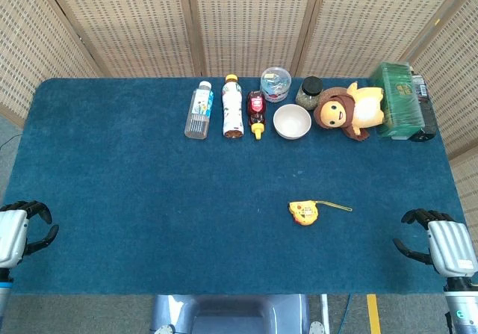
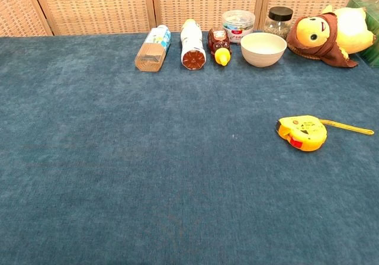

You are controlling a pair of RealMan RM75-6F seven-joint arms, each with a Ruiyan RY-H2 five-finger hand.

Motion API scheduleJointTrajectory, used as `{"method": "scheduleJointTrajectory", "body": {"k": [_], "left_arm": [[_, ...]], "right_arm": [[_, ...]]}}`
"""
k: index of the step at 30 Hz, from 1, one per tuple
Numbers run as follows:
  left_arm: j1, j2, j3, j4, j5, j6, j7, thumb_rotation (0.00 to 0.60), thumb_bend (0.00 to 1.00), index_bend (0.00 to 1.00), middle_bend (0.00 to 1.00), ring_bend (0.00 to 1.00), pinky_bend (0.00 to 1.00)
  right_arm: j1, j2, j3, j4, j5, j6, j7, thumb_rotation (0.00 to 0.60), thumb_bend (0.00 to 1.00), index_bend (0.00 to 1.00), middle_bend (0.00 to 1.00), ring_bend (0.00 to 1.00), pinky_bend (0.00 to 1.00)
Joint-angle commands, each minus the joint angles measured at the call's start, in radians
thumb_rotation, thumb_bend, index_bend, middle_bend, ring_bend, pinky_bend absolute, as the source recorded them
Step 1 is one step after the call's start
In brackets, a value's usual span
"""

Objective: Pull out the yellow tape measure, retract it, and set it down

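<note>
The yellow tape measure (image 1: 303, 212) (image 2: 301, 133) lies on the blue table, right of centre, with its yellow wrist strap sticking out to the right. My left hand (image 1: 16, 229) hangs at the table's near left corner, fingers apart, holding nothing. My right hand (image 1: 442, 244) sits at the near right corner, fingers slightly curled and apart, holding nothing, well right of the tape measure. Neither hand shows in the chest view.
Along the far edge are a clear bottle (image 1: 199, 110), a white bottle (image 1: 233, 107), a small sauce bottle (image 1: 256, 113), a plastic tub (image 1: 275, 84), a white bowl (image 1: 292, 121), a jar (image 1: 309, 92), a plush toy (image 1: 349, 110) and a green box (image 1: 399, 101).
</note>
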Motion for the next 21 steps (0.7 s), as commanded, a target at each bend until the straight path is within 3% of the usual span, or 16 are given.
{"method": "scheduleJointTrajectory", "body": {"k": [1,14,21], "left_arm": [[0.001,0.002,0.002,-0.001,0.003,0.000,-0.001,0.600,0.28,0.59,0.53,0.40,0.40],[-0.005,0.046,-0.006,-0.027,0.011,-0.003,0.000,0.600,0.28,0.59,0.53,0.40,0.40],[-0.033,0.098,-0.021,-0.069,0.014,-0.034,0.011,0.600,0.28,0.59,0.53,0.40,0.40]], "right_arm": [[-0.002,0.000,-0.002,-0.001,-0.001,0.001,0.002,0.503,0.25,0.44,0.46,0.43,0.40],[0.003,0.015,0.000,-0.025,-0.016,0.001,-0.005,0.504,0.25,0.43,0.46,0.43,0.40],[0.089,0.022,0.029,-0.054,-0.012,-0.112,-0.007,0.504,0.24,0.38,0.46,0.45,0.44]]}}
